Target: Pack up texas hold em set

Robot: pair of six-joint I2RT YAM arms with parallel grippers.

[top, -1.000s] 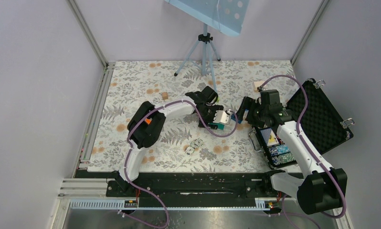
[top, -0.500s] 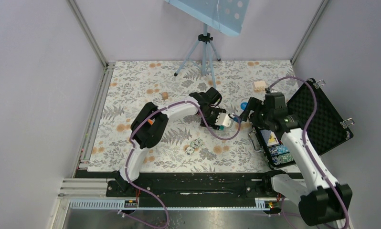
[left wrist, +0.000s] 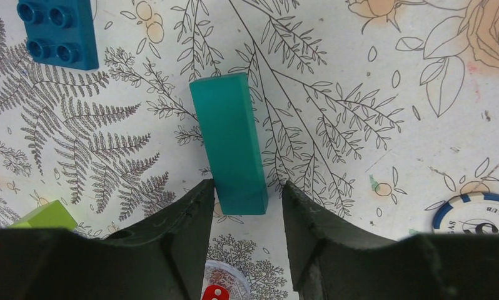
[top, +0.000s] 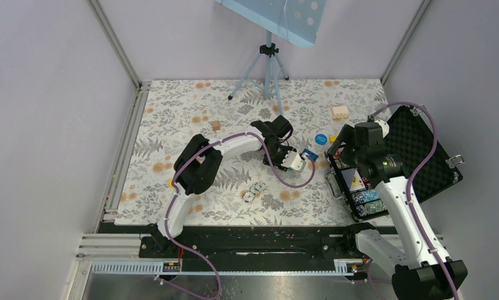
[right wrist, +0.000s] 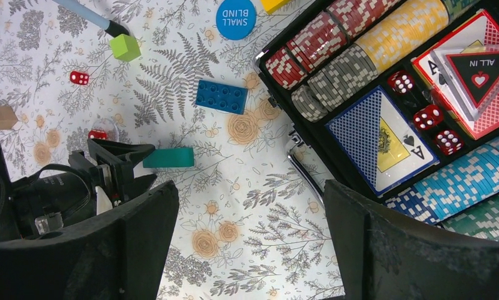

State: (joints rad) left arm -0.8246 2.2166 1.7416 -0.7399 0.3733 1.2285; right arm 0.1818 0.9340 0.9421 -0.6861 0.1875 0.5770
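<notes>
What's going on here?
Two arms are packing a poker set. The open case sits at the right, with chips, cards and dice in its tray. The left pincer straddles a teal block on the table, jaws apart, not clamped. The right pincer hangs wide open over the case, holding nothing. A blue small-blind disc and a red die lie outside the case.

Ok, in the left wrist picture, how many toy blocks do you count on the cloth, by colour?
Teal block: 1
Blue brick: 1
Green block: 1
Total: 3
</notes>
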